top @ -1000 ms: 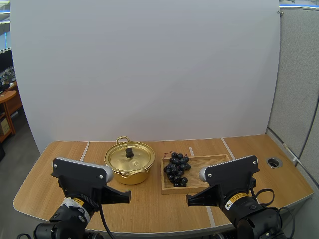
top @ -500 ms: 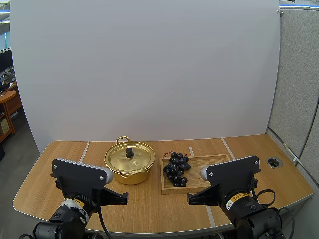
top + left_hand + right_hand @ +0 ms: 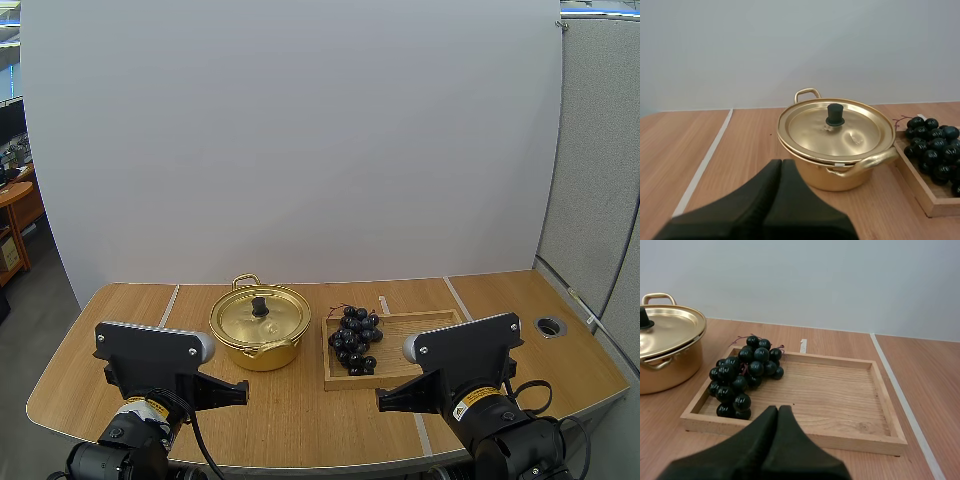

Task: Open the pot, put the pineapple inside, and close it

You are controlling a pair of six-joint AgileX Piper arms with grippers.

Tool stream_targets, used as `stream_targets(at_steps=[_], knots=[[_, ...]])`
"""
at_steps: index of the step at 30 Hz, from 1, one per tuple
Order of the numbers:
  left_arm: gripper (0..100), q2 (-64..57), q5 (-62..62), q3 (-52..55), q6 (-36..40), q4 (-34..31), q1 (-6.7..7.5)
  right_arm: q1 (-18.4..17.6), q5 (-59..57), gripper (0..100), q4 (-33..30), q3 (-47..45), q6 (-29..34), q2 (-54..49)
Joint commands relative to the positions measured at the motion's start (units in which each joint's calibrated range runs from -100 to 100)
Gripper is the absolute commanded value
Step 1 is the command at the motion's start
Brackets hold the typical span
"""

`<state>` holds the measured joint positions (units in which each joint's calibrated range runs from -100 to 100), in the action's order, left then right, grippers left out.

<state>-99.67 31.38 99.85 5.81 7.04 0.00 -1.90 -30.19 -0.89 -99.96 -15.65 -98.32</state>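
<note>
— Left gripper (image 3: 781,161) is seen pressed shut on nothing, held low over the table (image 3: 740,140), near the pot (image 3: 840,176) but apart from it. Its counterpart, the right gripper (image 3: 778,408), is likewise closed to a dark wedge, just before the near rim of the tray (image 3: 840,390).

— And the fruit?

— Grapes (image 3: 742,374), rather than a pineapple, are laid at the tray's pot-side end, untouched. The lid (image 3: 810,131) is seated on the pot, its knob (image 3: 835,114) upright at centre.

— What could be spoiled from here?

— The knob is small. If it is met with jaws unopened or off-centre, the lid may be knocked askew, or the pot shoved toward the tray. If the grapes are pinched by a single berry, it could be torn from the stem, or the bunch dropped short of the pot.
</note>
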Motion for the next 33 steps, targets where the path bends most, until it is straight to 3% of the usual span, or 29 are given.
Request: stream_targets(at_steps=[1, 12, 18, 33], knots=[[0, -0.3, 0.3, 0.2, 5.8, -0.7, -0.06, 0.2, 0.4, 0, 0.0, 0.0, 0.0, -0.6], [0, -0.3, 0.0, 0.2, 5.7, -0.9, 0.02, 0.5, 0.8, 0, 0.1, 0.0, 0.0, -0.7], [0, -0.3, -0.2, 0.2, 5.7, -0.9, 1.39, 0.5, 0.7, 0, 0.1, 0.0, 0.0, -1.4], [0, -0.3, -0.2, 0.2, 5.7, -0.9, 0.95, 0.5, 1.8, 0, 0.1, 0.0, 0.0, -1.7]])
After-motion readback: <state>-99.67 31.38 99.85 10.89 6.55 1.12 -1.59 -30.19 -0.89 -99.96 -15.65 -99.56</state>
